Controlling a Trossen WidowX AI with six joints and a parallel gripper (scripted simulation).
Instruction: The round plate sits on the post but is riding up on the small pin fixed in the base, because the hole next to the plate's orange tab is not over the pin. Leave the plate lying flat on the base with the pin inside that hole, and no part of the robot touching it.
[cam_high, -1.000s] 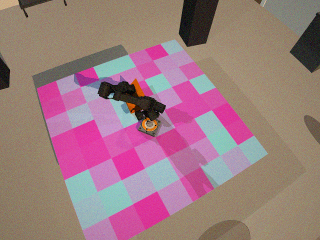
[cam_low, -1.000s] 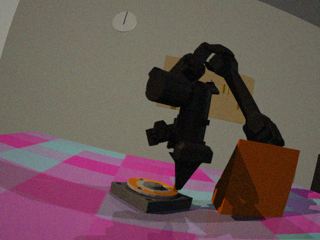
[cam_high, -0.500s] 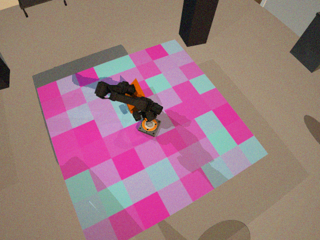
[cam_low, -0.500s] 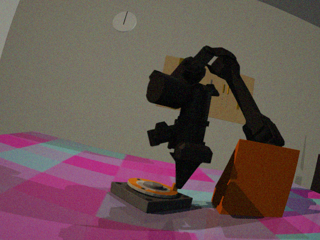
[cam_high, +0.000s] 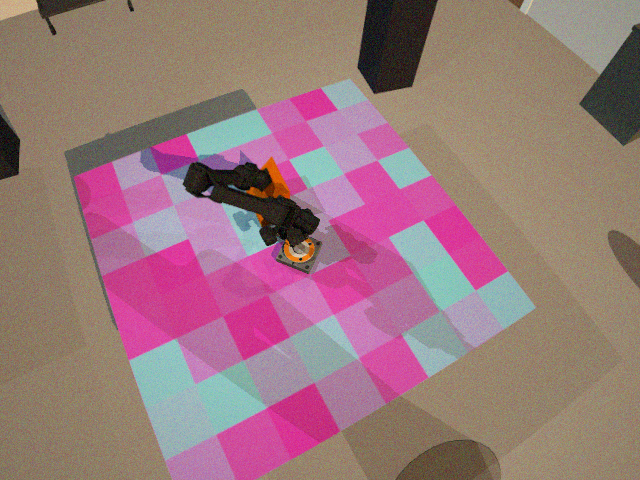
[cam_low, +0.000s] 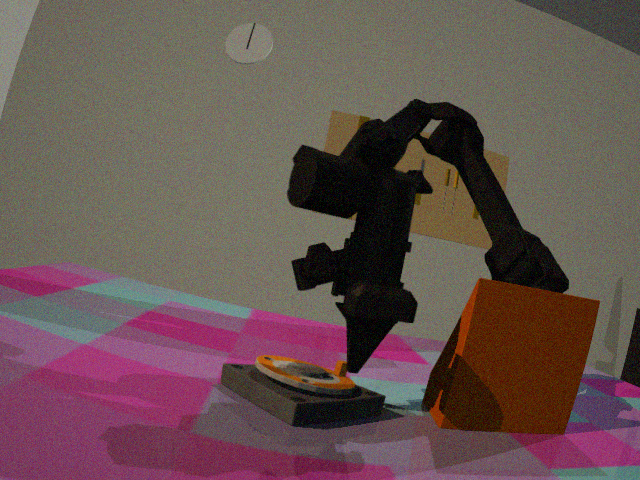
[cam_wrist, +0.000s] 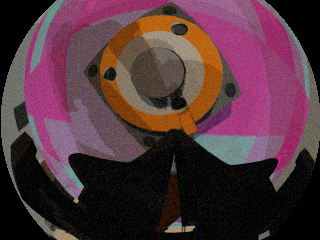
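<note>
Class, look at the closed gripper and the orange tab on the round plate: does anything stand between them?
Nothing visible does. The shut gripper has its tip right beside the orange tab of the round plate, which lies tilted on the base.

Gripper (cam_low: 357, 365) is closed with nothing in it, pointing down, tip right beside the orange tab (cam_low: 340, 368) at the plate's (cam_low: 302, 375) right edge; can't tell if it's touching. Plate sits tilted on the dark square base (cam_low: 305, 401), left side riding higher than the right. Orange block (cam_low: 516, 356) stands just right of the base on the checkered mat (cam_low: 129, 335).
</note>
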